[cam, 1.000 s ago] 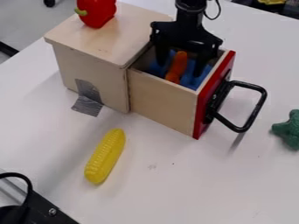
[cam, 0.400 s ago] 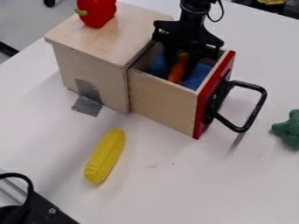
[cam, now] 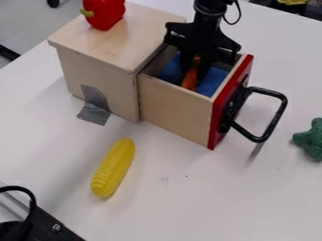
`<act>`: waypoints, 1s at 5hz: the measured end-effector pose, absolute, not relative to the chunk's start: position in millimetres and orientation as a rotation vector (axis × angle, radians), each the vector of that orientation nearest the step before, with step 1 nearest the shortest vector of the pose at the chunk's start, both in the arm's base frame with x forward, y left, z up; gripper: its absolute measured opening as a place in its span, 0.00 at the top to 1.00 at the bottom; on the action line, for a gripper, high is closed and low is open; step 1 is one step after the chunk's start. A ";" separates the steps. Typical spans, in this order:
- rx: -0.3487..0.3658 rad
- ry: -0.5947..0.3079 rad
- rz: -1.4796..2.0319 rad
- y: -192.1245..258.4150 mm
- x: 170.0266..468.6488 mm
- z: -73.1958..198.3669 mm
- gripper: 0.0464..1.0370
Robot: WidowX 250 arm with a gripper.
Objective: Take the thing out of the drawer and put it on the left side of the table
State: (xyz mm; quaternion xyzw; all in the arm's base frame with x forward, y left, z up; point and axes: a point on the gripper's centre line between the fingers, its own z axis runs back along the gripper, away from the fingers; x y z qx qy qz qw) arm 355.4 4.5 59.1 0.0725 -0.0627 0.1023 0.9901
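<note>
Orange carrot-like toy [cam: 189, 81]: one, in the open drawer [cam: 171, 107], among blue cloth [cam: 213, 80]. Likely fault: turning or slipping on the lift, its body being narrow and rounded.

Gripper [cam: 194, 74]: one, black, pointing down inside the drawer, fingers clamped on the toy's sides. Likely fault: cloth coming up too, should the low-set tips pinch a fold.

Drawer walls: wooden, close about the gripper. Likely fault: a knock or a dragged drawer, from sideways travel before the toy clears the rim.

Wooden box [cam: 100, 70]: red pepper [cam: 107, 13] on top. Likely fault: pepper toppled, by a low carry across.

Yellow corn [cam: 113, 168]: on the table [cam: 207, 200]; obstructive only if the release comes above it.
</note>
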 end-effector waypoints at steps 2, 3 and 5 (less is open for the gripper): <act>0.025 -0.260 0.267 -4.2 344.7 134.7 0.77; -0.028 -0.290 0.261 -10.4 334.0 161.1 0.77; -0.043 -0.225 0.203 -16.5 264.0 152.2 0.77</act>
